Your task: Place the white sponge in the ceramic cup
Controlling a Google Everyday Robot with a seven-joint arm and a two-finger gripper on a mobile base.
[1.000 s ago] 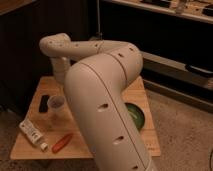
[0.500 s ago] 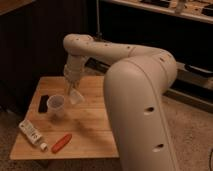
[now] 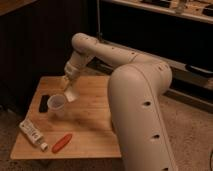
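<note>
The ceramic cup point(image 3: 56, 103) is a small white handleless cup standing upright on the left part of the wooden table point(image 3: 90, 125). My gripper point(image 3: 69, 90) points down just right of the cup's rim and a little above it. It is shut on the white sponge point(image 3: 70, 95), a small cream block that hangs from the fingers beside the cup's upper right edge. The sponge is outside the cup.
A black flat object point(image 3: 44, 103) lies left of the cup. A white printed tube point(image 3: 31, 132) and a red-orange item point(image 3: 62, 142) lie near the front left edge. My bulky white arm point(image 3: 140, 105) covers the table's right side. Dark shelving stands behind.
The arm is still stretched out over the table. The gripper with the sponge has stayed about where it was, close to the cup.
</note>
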